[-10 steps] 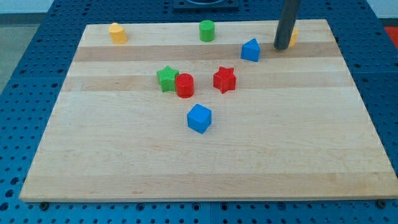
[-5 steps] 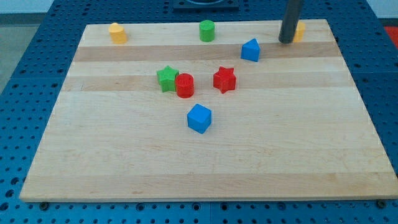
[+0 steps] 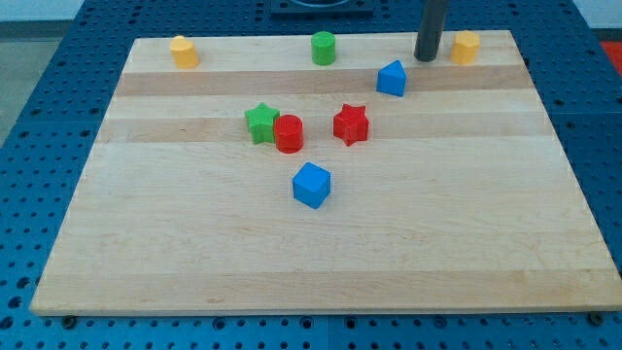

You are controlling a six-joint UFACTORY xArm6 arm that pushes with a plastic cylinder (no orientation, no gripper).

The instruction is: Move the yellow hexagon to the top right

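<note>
The yellow hexagon stands near the top right corner of the wooden board. My tip rests on the board just left of it, with a small gap between them. A blue block with a pointed top lies below and to the left of the tip.
A second yellow block sits at the top left and a green cylinder at the top middle. A green star, a red cylinder and a red star lie mid-board. A blue cube lies below them.
My tip has moved up the board and then left, off the yellow hexagon. The hexagon has shifted slightly up and right and now shows in full.
</note>
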